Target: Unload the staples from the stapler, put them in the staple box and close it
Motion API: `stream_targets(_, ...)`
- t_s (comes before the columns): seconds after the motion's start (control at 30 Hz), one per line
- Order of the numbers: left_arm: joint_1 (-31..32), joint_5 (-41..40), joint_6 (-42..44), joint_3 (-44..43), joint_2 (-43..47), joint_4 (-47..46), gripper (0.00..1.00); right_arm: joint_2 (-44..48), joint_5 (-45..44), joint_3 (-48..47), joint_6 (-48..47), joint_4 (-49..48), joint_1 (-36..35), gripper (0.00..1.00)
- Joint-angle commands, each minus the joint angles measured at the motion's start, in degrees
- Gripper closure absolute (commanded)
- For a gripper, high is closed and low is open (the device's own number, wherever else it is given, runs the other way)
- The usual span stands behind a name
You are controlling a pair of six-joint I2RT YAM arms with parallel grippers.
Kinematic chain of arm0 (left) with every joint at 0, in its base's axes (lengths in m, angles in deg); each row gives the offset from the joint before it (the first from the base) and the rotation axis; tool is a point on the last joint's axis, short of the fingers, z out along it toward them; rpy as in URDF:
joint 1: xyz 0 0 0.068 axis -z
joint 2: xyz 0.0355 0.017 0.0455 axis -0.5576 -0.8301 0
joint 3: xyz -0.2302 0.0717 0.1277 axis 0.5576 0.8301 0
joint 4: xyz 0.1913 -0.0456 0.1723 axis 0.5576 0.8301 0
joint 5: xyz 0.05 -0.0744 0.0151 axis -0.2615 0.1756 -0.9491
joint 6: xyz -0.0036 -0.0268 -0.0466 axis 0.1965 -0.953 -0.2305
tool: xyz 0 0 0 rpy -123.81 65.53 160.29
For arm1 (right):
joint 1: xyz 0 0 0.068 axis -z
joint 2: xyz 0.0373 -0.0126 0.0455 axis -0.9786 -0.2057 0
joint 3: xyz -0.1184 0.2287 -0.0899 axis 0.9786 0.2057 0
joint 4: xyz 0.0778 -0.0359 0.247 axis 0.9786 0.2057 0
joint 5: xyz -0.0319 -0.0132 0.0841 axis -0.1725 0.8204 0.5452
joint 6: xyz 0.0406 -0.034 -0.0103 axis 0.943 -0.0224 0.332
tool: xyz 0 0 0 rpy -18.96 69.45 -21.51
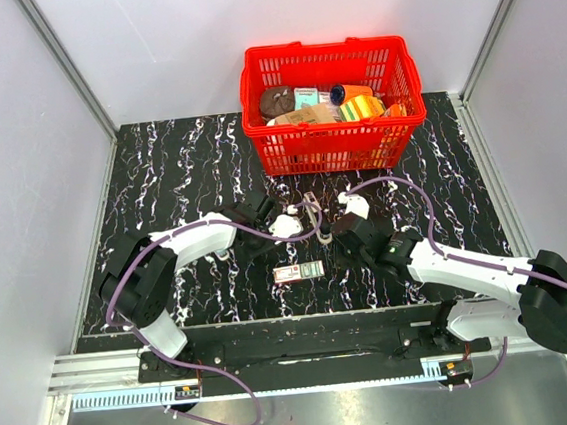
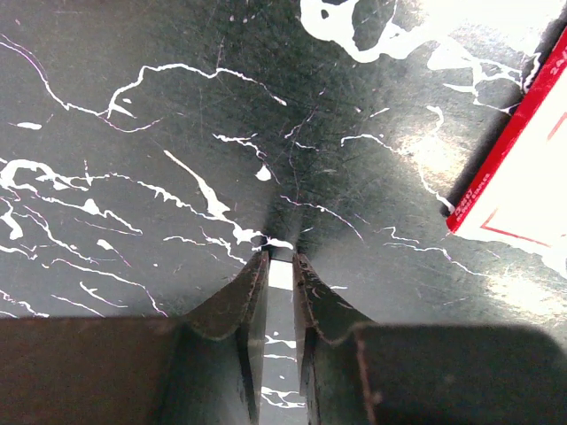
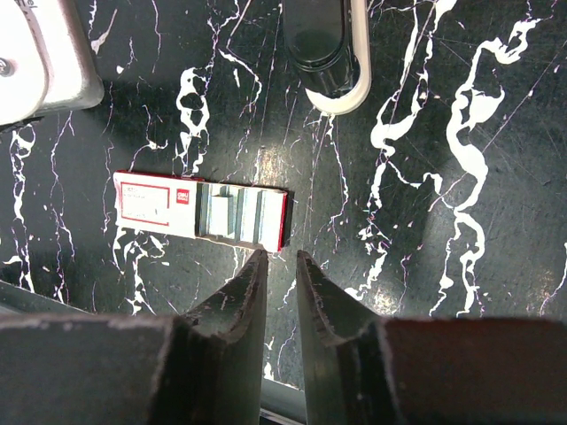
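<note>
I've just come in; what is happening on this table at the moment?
Two robot arms are working on emptying a small stapler, which lies on the black marbled table between them, in front of a red basket. The left gripper and the right gripper both point down at the table with their fingers slightly apart, and neither visibly holds the stapler. An open red-and-white staple box lies just ahead of the right fingers.
</note>
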Motion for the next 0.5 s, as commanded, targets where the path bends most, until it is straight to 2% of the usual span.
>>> stream_targets(0.0,-0.01,0.88,-0.27,-1.20,0.18,2.05,0.91,1.40,0.39,0.18,0.18,-1.87,0.53,0.75)
stream_targets(0.3,-0.10,7.02,-4.31,-9.89,2.99,8.55,0.98,4.65,-0.66,0.88,-0.44,-1.87,0.53,0.76)
stream_targets(0.47,-1.24,17.20,-9.75,-18.41,5.45,12.60,0.99,9.30,0.13,1.32,-1.49,-4.07,0.53,0.76)
